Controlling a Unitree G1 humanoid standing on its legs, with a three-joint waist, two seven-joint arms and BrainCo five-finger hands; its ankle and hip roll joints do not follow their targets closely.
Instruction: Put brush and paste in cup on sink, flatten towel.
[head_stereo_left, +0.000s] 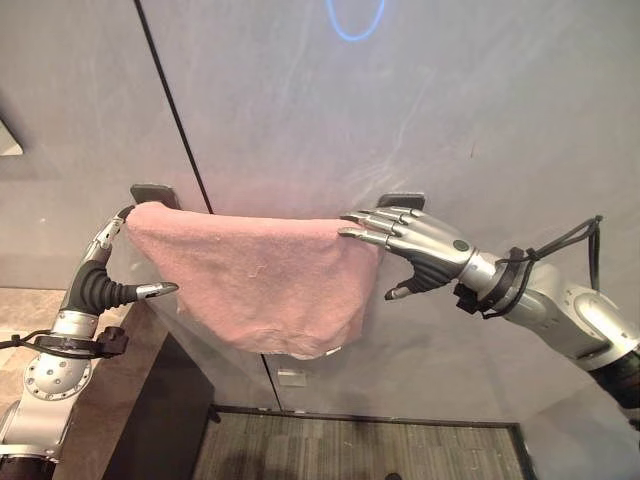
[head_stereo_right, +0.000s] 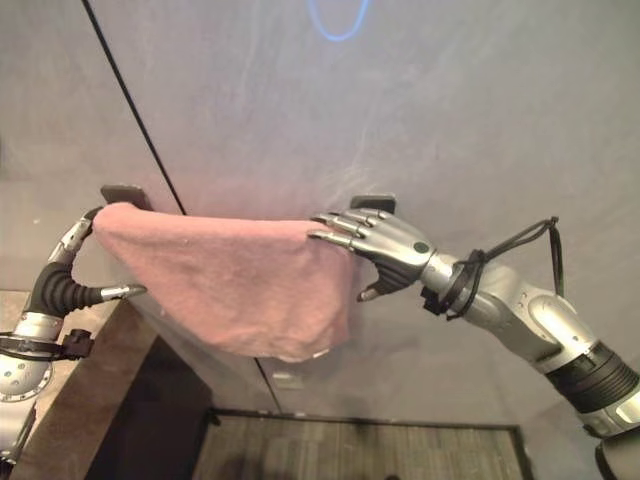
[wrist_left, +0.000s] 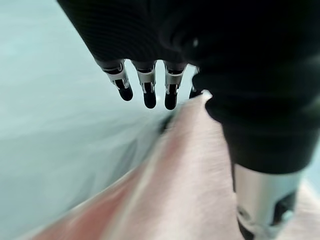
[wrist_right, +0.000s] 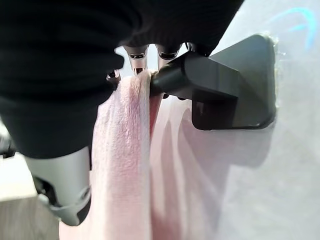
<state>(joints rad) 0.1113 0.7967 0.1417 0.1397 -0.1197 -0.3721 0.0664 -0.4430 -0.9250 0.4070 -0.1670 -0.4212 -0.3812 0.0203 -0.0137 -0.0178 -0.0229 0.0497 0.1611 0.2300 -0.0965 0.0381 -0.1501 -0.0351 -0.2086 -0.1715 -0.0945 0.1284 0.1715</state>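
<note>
A pink towel (head_stereo_left: 255, 280) hangs over a rail on the grey wall, sagging to a rounded point in the middle. The rail ends at two dark brackets, the left bracket (head_stereo_left: 153, 193) and the right bracket (head_stereo_left: 402, 200). My left hand (head_stereo_left: 95, 280) reaches up at the towel's left end, fingers straight against its top corner and thumb pointing out in front. My right hand (head_stereo_left: 430, 245) lies open with its fingers (head_stereo_left: 368, 232) flat on the towel's right top edge and its thumb hanging apart below. The right wrist view shows the towel (wrist_right: 120, 165) draped beside the bracket (wrist_right: 235, 85).
A dark cabinet (head_stereo_left: 160, 420) with a stone-coloured top (head_stereo_left: 20, 310) stands at the lower left under my left arm. A black seam (head_stereo_left: 175, 110) runs down the wall behind the towel. A small wall socket (head_stereo_left: 291, 378) sits just above the wood-pattern floor (head_stereo_left: 350, 450).
</note>
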